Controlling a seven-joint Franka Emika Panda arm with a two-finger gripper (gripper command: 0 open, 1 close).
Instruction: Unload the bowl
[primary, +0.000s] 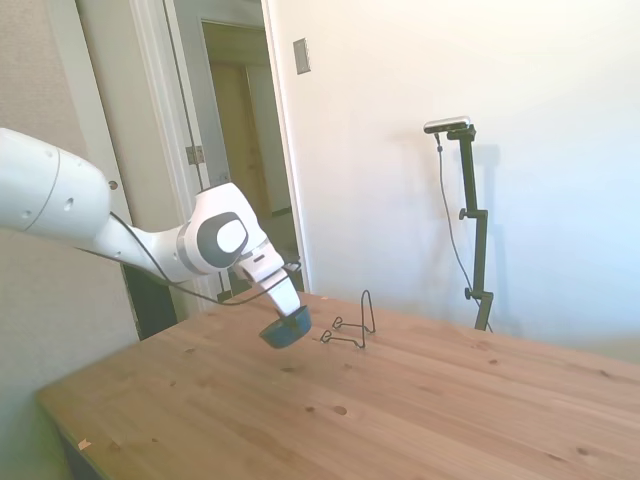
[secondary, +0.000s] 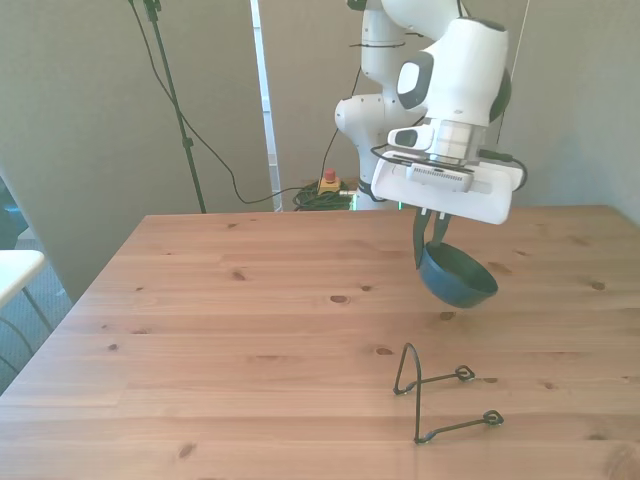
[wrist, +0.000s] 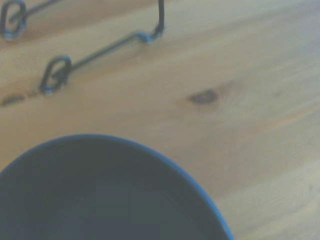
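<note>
Beside wire stand, pincer-held bowl

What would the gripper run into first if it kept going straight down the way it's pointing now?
Probably bare table. The gripper points down, holding the bowl by its rim above the wood, so the bowl would touch first. The wire stand sits off to one side, though depth is unclear.

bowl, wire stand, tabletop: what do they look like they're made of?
Bowl: likely glazed ceramic, possibly plastic; glossy teal with a smooth rim. Wire stand: thin dark metal wire, bent with looped ends. Table: pale wood, probably pine; visible grain, knots and plank seams.
</note>
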